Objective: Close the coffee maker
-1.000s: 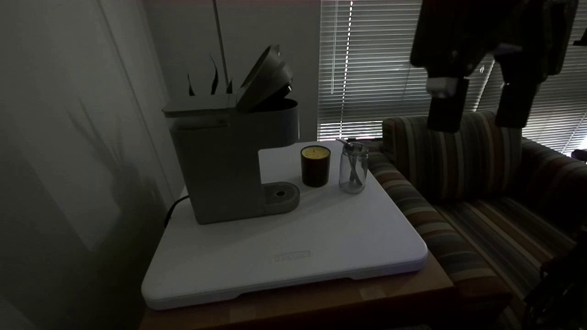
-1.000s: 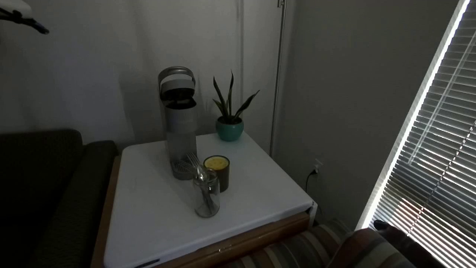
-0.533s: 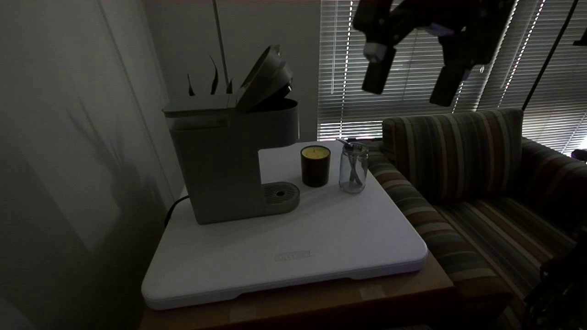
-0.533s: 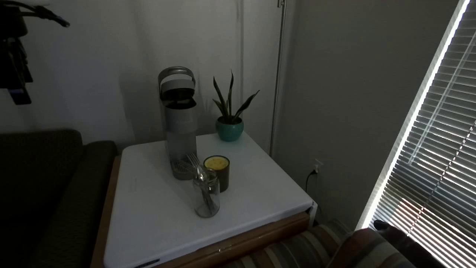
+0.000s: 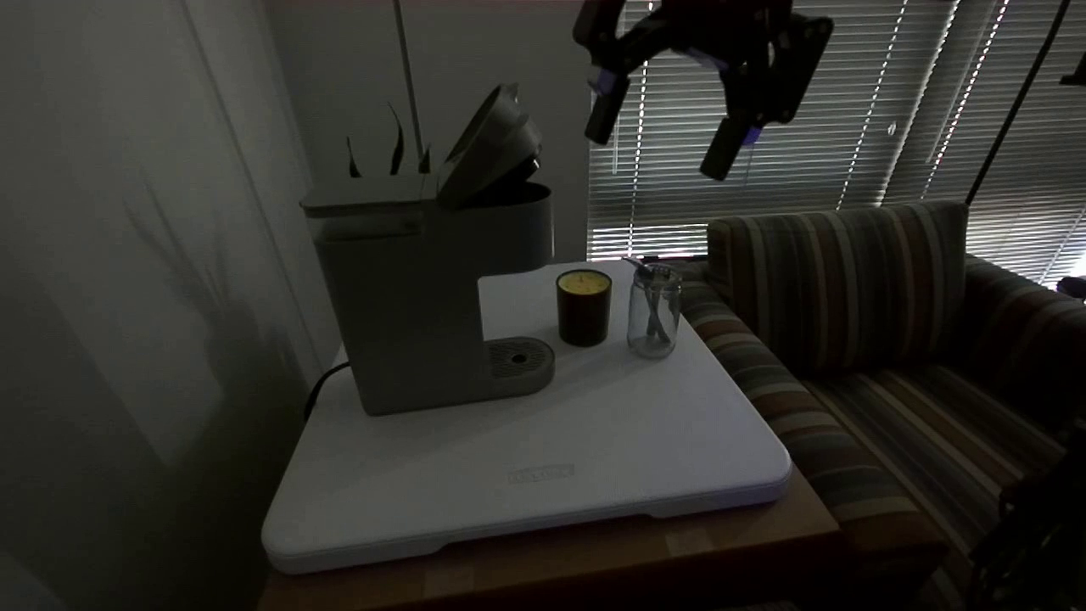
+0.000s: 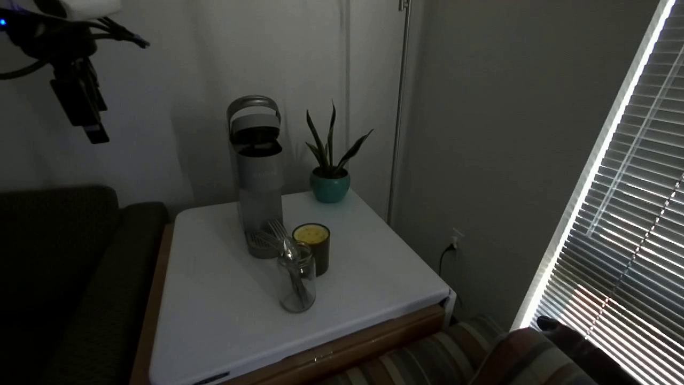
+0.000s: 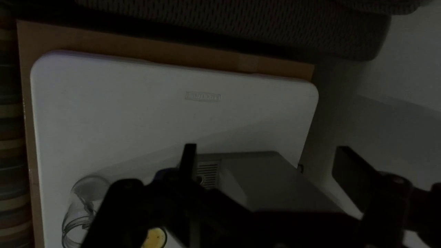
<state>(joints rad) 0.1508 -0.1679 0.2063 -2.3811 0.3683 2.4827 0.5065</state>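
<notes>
**Candle (image 5: 584, 318) and jar (image 5: 649, 318) stand just apart on white top (image 5: 611, 433)**

The candle is yellow on top and dark-sided; the jar, clear and upright, holds leaning cutlery (image 6: 290, 248) — one piece a fork (image 6: 280, 233), tines up. A plant (image 6: 330, 141) stands in a teal pot (image 6: 329, 188) near a corner of the white top, which lies over a wooden table (image 5: 543, 560) and bears an illegible label (image 5: 541, 473) near one edge. A striped armchair (image 5: 848, 297) stands beside the table, a dark sofa (image 6: 59, 267) near another side — and blinds (image 6: 630, 240) hang close by, bright along one edge.
</notes>
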